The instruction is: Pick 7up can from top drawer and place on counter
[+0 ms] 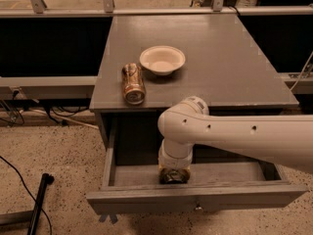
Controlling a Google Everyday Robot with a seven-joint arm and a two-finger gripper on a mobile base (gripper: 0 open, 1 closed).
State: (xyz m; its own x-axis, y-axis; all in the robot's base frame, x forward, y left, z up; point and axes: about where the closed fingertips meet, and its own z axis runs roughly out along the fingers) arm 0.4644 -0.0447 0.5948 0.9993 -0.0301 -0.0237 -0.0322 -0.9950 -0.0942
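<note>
The top drawer (146, 199) is pulled open below the counter (220, 58), with its small metal knob (197, 208) at the front. My white arm reaches in from the right and bends down into the drawer. My gripper (173, 175) is low inside the drawer, near the middle of its floor and just behind the front panel. The wrist covers part of what lies under it. The metal top of the 7up can shows between the gripper fingers, partly covered.
A brown-gold can (133, 83) lies on its side near the counter's front left edge. A white bowl (162, 59) sits behind it. A black pole (39, 199) and cables lie on the speckled floor at left. A metal railing (146, 10) runs behind the counter.
</note>
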